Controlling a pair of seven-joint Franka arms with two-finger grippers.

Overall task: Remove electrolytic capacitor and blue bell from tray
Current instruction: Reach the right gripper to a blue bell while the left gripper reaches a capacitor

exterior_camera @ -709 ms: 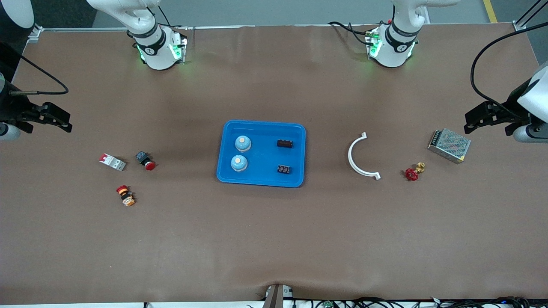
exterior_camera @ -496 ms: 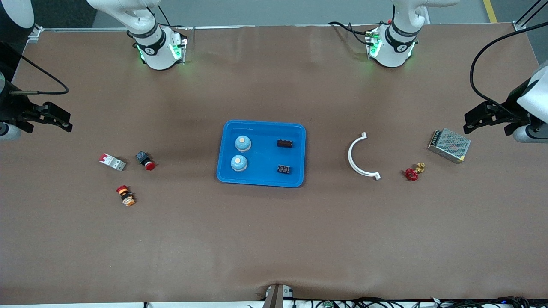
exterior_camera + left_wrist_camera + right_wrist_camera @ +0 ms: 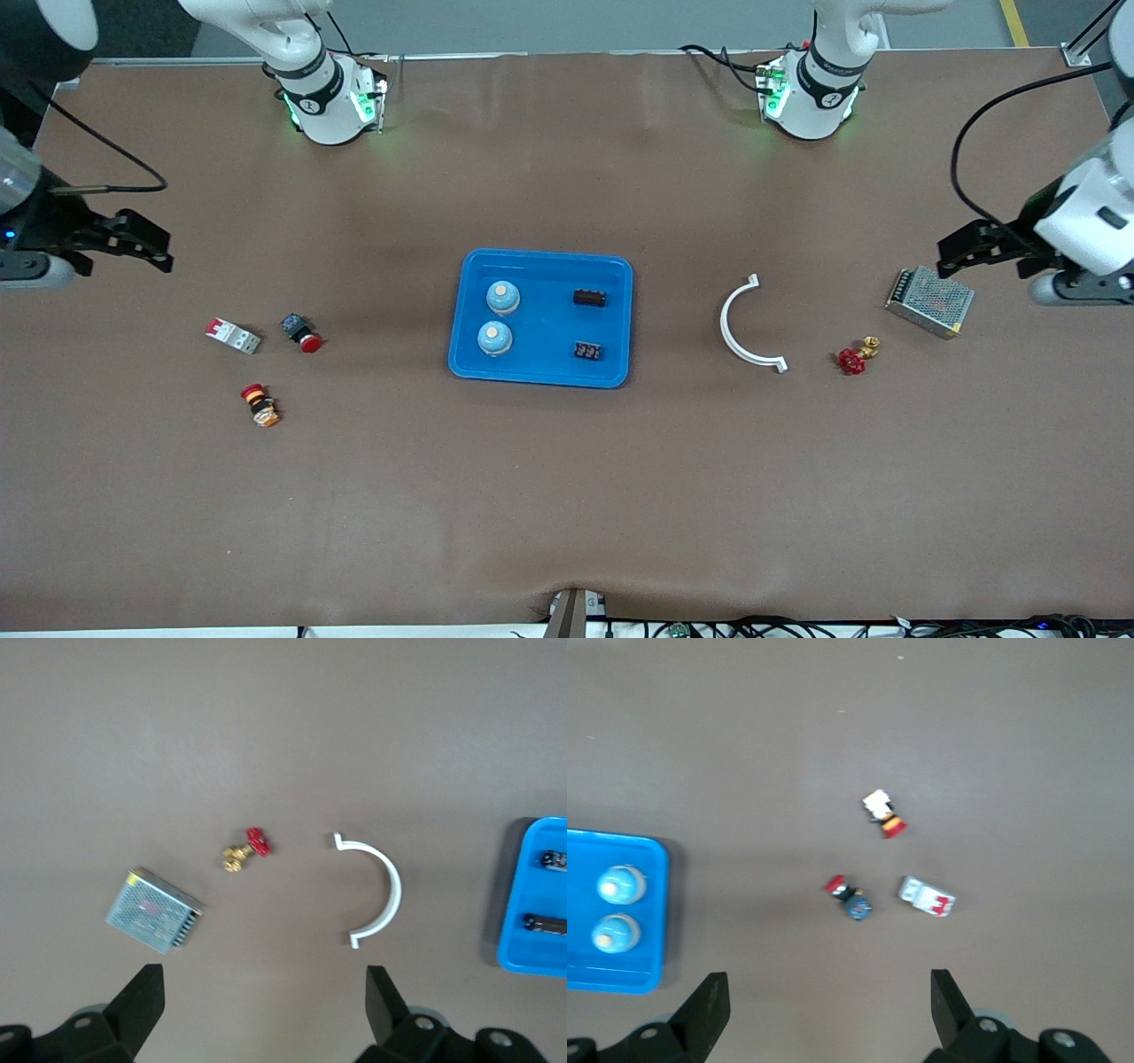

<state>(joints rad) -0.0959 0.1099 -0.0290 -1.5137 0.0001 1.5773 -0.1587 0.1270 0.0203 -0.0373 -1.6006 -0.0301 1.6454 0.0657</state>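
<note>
Both grippers hang up in the air with their fingers spread wide and nothing between them. The left gripper (image 3: 955, 249) is over the table's left-arm end, just above the mesh power supply (image 3: 929, 301); the right gripper (image 3: 152, 244) is over the right-arm end, above bare brown table (image 3: 567, 496).

At the table's middle sits the blue tray (image 3: 540, 377). Two light blue bells (image 3: 502, 298) stand in it on the side toward the right arm, one nearer the front camera than the other. Two small black capacitors (image 3: 589, 298) lie in it on the side toward the left arm, again one nearer than the other, well apart from the bells.

Between tray and power supply lies a white curved clamp (image 3: 735, 326), and beside that a small red-handled brass valve (image 3: 856, 356). Toward the right arm's end I can see a red-and-white circuit breaker (image 3: 233, 336), a red push button (image 3: 301, 332) just beside it, and another red and orange button (image 3: 260, 405) nearer the front camera.
</note>
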